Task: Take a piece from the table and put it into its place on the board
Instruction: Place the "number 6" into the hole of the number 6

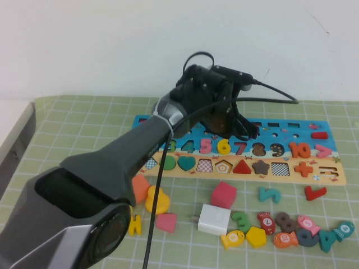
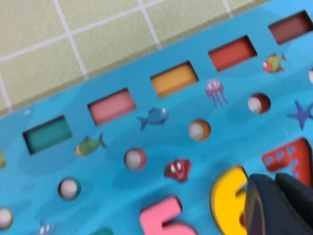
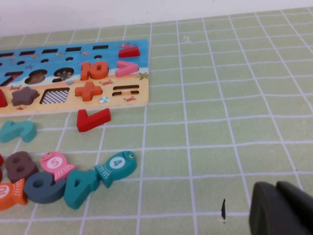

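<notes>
Two arms on this rig, but only the left one is working, so we start there. It reaches from the near left across the table to the far side, and the left gripper [image 1: 238,126] hangs over the blue band of the board [image 1: 331,171], just above the row of numbers. In its wrist view the left gripper [image 2: 275,196] has its dark fingertips [image 2: 261,205] pressed together with nothing between them, right beside the yellow six [image 2: 229,203].

Moving right along the board, we find the yellow six [image 1: 224,147] lying in the number row between the pink five [image 1: 206,145] and the red seven [image 1: 240,148]. It looks flat and level with its neighbours, so we judge the piece is already home and the placing step is done. The fingertips do not touch it.

What we would call for next is a clean lift straight up and back toward the near left, without dragging the six out of its slot or nudging the five.

Further right, loose pieces lie on the near side of the table, among them a red block [image 1: 223,194] and a white block [image 1: 213,219].

The right gripper [image 3: 281,208] sits out of the overhead shot, raised over the bare green mat [image 3: 234,98] on the right, well apart from the board, with its fingers closed together and empty.
</notes>
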